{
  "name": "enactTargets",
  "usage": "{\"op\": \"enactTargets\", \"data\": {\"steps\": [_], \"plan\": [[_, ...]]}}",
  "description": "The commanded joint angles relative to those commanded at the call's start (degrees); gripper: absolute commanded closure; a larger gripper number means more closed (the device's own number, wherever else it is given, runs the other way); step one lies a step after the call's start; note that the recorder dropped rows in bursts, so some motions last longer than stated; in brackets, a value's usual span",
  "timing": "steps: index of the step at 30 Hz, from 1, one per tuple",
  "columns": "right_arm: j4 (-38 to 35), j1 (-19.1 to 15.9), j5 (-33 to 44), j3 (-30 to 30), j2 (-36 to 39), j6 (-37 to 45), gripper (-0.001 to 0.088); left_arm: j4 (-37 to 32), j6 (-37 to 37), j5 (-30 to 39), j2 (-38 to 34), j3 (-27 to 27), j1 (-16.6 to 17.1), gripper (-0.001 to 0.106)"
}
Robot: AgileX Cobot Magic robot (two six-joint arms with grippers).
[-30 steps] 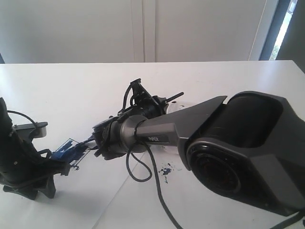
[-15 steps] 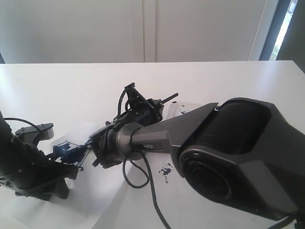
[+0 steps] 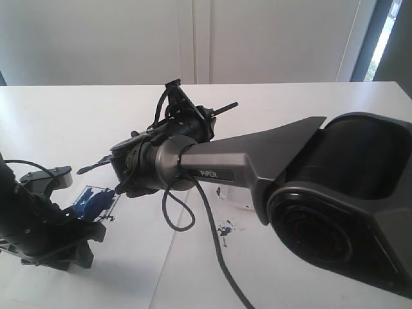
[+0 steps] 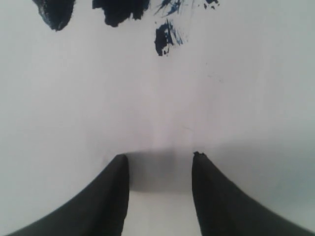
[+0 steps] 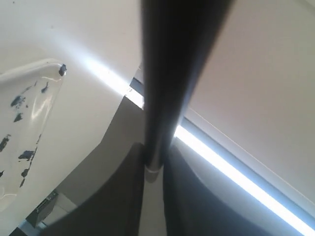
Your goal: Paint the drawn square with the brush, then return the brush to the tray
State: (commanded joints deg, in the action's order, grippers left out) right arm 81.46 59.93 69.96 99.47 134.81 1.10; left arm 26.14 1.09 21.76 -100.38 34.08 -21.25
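- Your big right arm (image 3: 257, 167) is reaching across the white table (image 3: 77, 116) and blocking its middle.
- A dark paint splatter (image 3: 224, 230) is lying beside the arm's cable (image 3: 206, 212).
- Your left gripper (image 4: 158, 158) is hanging with its fingers spread, holding nothing.
- Your right gripper (image 5: 153, 162) is pinching the brush (image 5: 167, 73), near the tray (image 5: 34, 93).

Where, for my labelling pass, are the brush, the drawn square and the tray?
the brush (image 3: 96, 166), exterior view, on its free tip end.
the drawn square (image 3: 95, 203), exterior view, on its blue-smeared inside.
the tray (image 5: 29, 130), right wrist view, on a bare patch of its clear floor.
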Motion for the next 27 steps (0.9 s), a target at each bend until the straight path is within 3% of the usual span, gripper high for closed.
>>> {"op": "enactTargets", "data": {"steps": [27], "plan": [[-2.7,-0.4,0.0,-0.7,5.9,0.3,0.0868,0.0,0.2,-0.1,0.0,0.0,0.0,0.057]]}}
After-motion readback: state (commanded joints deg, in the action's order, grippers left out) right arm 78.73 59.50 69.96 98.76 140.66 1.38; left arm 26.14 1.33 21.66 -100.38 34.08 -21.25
